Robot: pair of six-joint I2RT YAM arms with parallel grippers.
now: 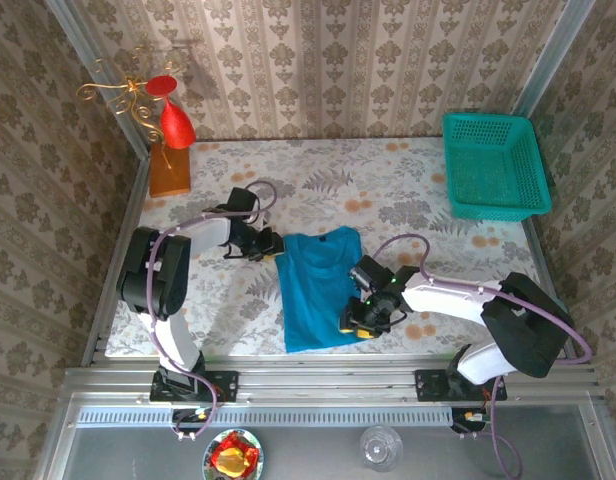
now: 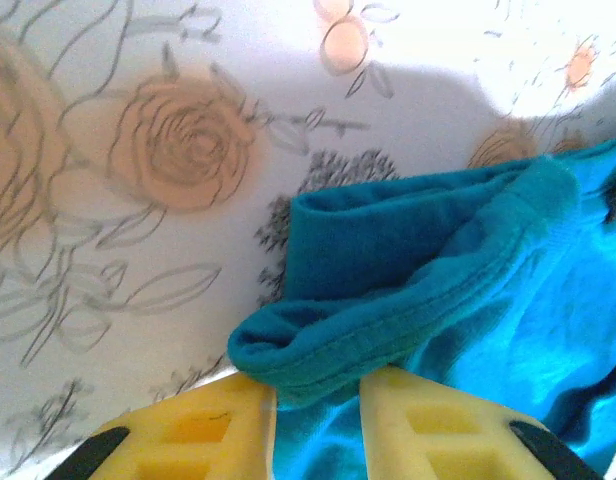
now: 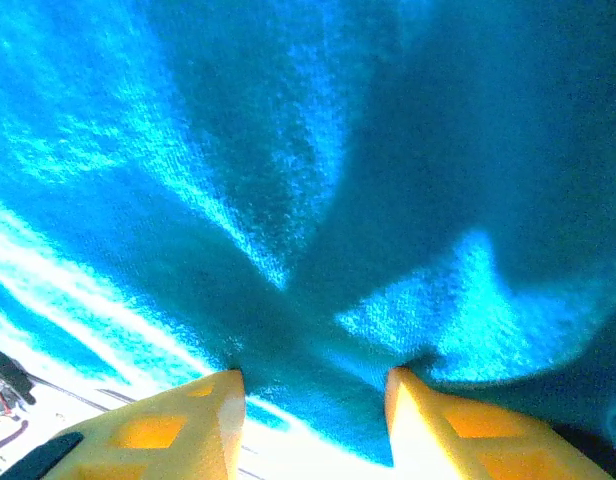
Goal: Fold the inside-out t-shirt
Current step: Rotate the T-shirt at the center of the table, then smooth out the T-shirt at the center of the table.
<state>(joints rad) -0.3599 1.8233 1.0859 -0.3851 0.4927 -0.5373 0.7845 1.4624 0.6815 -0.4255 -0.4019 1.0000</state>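
Observation:
The teal-blue t-shirt [image 1: 316, 290] lies folded into a narrow upright rectangle in the middle of the flowered table [image 1: 408, 190]. My left gripper [image 1: 269, 245] is at its far left corner. In the left wrist view the yellow fingers [image 2: 213, 430] stand close together, and the left gripper [image 2: 318, 388] is shut on a bunched, rolled hem of the t-shirt [image 2: 408, 290]. My right gripper [image 1: 356, 318] is at the shirt's near right edge. In the right wrist view its fingers stand apart over the t-shirt [image 3: 288, 180], whose creases fan out from the fingertips.
A green mesh basket [image 1: 493, 165] stands at the far right corner. At the far left, a red vase and gold wire ornament stand on a wooden block [image 1: 169, 165]. A foil-filled dish [image 1: 233, 456] and a glass [image 1: 381, 446] sit below the front rail.

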